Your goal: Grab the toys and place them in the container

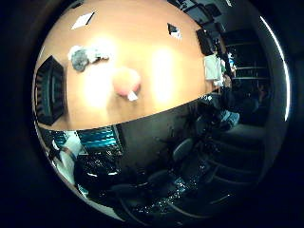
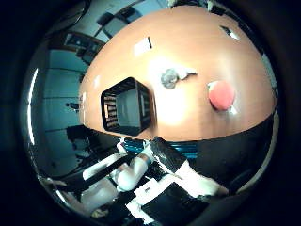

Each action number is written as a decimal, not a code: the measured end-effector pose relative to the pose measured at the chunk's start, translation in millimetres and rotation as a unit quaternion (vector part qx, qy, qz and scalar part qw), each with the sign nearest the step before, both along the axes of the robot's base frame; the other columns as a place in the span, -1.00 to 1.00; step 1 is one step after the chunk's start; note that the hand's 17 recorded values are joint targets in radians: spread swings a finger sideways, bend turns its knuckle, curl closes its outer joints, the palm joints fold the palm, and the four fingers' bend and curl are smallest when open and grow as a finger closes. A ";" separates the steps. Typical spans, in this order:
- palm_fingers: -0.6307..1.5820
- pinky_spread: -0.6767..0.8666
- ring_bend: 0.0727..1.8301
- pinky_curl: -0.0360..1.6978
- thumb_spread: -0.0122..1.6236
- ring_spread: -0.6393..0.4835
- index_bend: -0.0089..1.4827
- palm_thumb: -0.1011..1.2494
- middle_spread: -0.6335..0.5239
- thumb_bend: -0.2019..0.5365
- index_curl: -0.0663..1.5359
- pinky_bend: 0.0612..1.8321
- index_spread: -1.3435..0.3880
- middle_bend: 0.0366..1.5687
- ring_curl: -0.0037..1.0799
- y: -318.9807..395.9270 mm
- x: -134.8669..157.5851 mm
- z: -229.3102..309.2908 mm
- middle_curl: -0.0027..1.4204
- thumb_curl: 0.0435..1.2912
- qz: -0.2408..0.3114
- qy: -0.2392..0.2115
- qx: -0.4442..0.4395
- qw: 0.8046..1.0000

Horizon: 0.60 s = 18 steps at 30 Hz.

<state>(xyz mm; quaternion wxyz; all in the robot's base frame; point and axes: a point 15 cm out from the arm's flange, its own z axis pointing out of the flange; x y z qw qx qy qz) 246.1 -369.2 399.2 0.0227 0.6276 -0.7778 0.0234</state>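
In the right thumb side palm view, a round red toy [image 2: 222, 94] with a white tag lies on the wooden table [image 2: 188, 38]. A small grey toy [image 2: 169, 77] lies nearby, between the red toy and a black open container [image 2: 127, 105] that stands near the table's edge. My hand [image 2: 132, 179] is high above the table and well away from all of them. Its white fingers [image 2: 111, 169] look relaxed and hold nothing. The right little finger side palm view shows the same red toy [image 1: 126, 83], grey toy [image 1: 81, 59] and container [image 1: 49, 90].
White cards [image 2: 143, 44] and a small dark item [image 2: 229, 33] lie on the far part of the table. Dark office chairs [image 1: 171, 166] stand on the floor beside the table's edge. Desks with clutter [image 1: 214, 62] stand beyond one end.
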 end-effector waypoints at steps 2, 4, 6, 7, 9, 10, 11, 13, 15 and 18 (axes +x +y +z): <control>-0.34 0.37 -0.71 -0.62 0.30 0.45 -0.78 -0.06 0.12 -0.52 -0.59 -0.63 0.09 -0.79 -0.54 -20.4 -10.0 -14.6 -0.52 -0.62 -0.019 0.007 0.005 1.000; -0.34 0.37 -0.71 -0.62 0.30 0.45 -0.78 -0.06 0.12 -0.52 -0.59 -0.63 0.09 -0.79 -0.54 -40.2 -18.7 -30.4 -0.52 -0.62 -0.036 0.010 0.008 0.999; -0.34 0.37 -0.72 -0.62 0.30 0.45 -0.78 -0.06 0.12 -0.52 -0.59 -0.63 0.09 -0.79 -0.54 -54.7 -25.8 -45.0 -0.52 -0.62 -0.046 0.013 0.013 0.999; -0.34 0.37 -0.72 -0.61 0.31 0.45 -0.78 -0.07 0.13 -0.53 -0.59 -0.63 0.09 -0.79 -0.54 -59.8 -27.9 -52.8 -0.53 -0.62 -0.049 0.015 0.017 0.999; -0.35 0.37 -0.73 -0.61 0.31 0.45 -0.78 -0.08 0.14 -0.52 -0.59 -0.63 0.09 -0.79 -0.54 -66.7 -28.7 -68.4 -0.53 -0.62 -0.053 0.020 0.026 0.998; -0.35 0.37 -0.73 -0.61 0.31 0.45 -0.78 -0.08 0.15 -0.52 -0.59 -0.62 0.09 -0.80 -0.54 -70.9 -28.9 -76.9 -0.53 -0.62 -0.055 0.022 0.030 0.998; -0.36 0.37 -0.73 -0.61 0.31 0.45 -0.78 -0.09 0.15 -0.52 -0.59 -0.62 0.09 -0.80 -0.54 -75.7 -28.2 -85.6 -0.53 -0.63 -0.056 0.022 0.032 0.998; -0.37 0.37 -0.73 -0.61 0.31 0.46 -0.78 -0.10 0.17 -0.52 -0.59 -0.62 0.10 -0.80 -0.53 -83.6 -24.7 -101.4 -0.54 -0.63 -0.057 0.023 0.036 0.997; -0.38 0.37 -0.74 -0.60 0.31 0.47 -0.78 -0.12 0.18 -0.52 -0.59 -0.62 0.11 -0.80 -0.53 -87.8 -21.8 -115.0 -0.54 -0.63 -0.058 0.024 0.042 0.997; -0.38 0.37 -0.74 -0.60 0.31 0.47 -0.77 -0.14 0.20 -0.52 -0.59 -0.62 0.11 -0.80 -0.53 -90.7 -18.8 -135.5 -0.55 -0.63 -0.060 0.029 0.055 0.996</control>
